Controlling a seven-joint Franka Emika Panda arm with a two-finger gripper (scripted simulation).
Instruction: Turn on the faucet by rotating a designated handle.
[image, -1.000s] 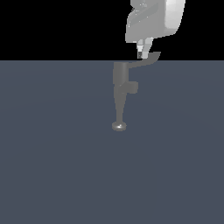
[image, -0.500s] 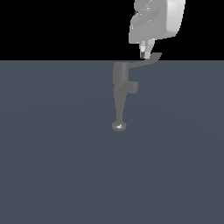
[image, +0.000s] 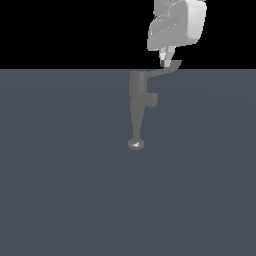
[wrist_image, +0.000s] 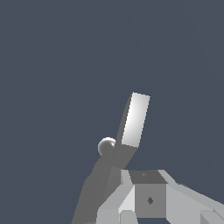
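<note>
Since the earlier frames, a small shift of the gripper (image: 165, 62) toward the exterior view's right is seen, and the handle (image: 167, 68) appears barely moved, its paddle tip now lying if anything a little nearer to the faucet (image: 137, 100) body. The faucet itself is found standing where it was, upright on the dark grey surface (image: 60, 190), its round shiny disc (image: 136, 144) at the near end and its short side stub (image: 151, 100) facing the exterior view's right.

The fingertips are seen pressed down just at the handle's outer end, touching or nearly touching it. Whether the pincer is open or closed cannot be told: the fingers look close together in the exterior view, and only part of the gripper's fingers is shown in the wrist view, beside the handle (wrist_image: 135, 120).

Contact with the lever is judged to be made and the rotation only just begun; most of the turn is judged to remain.
</note>
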